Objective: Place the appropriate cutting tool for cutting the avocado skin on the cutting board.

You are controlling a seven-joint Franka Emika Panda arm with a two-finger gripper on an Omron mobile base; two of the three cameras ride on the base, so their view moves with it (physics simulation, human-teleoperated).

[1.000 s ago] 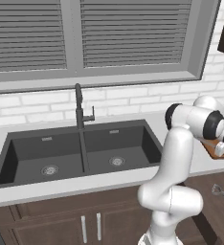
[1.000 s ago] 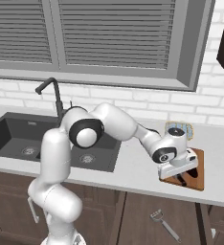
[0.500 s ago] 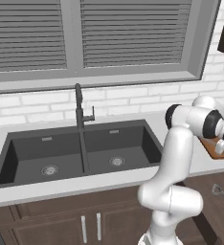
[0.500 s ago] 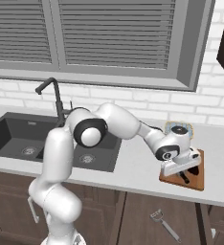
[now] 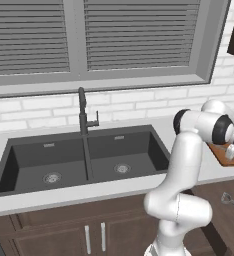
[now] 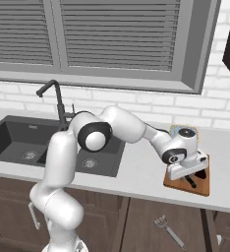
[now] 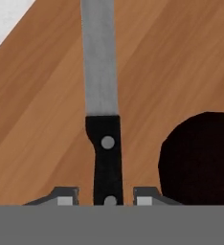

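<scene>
Between the parted fingertips of the gripper [image 7: 106, 197], the knife [image 7: 103, 119] is seen lying released on the cutting board [image 7: 42, 115]; the avocado [image 7: 197, 158] lies just beside. Placement appears complete; only withdrawal remains.

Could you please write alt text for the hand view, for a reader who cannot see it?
A knife with a black riveted handle and grey blade lies on the reddish-brown cutting board, its handle between the open fingertips of the gripper. The dark avocado sits beside it on the board.
</scene>
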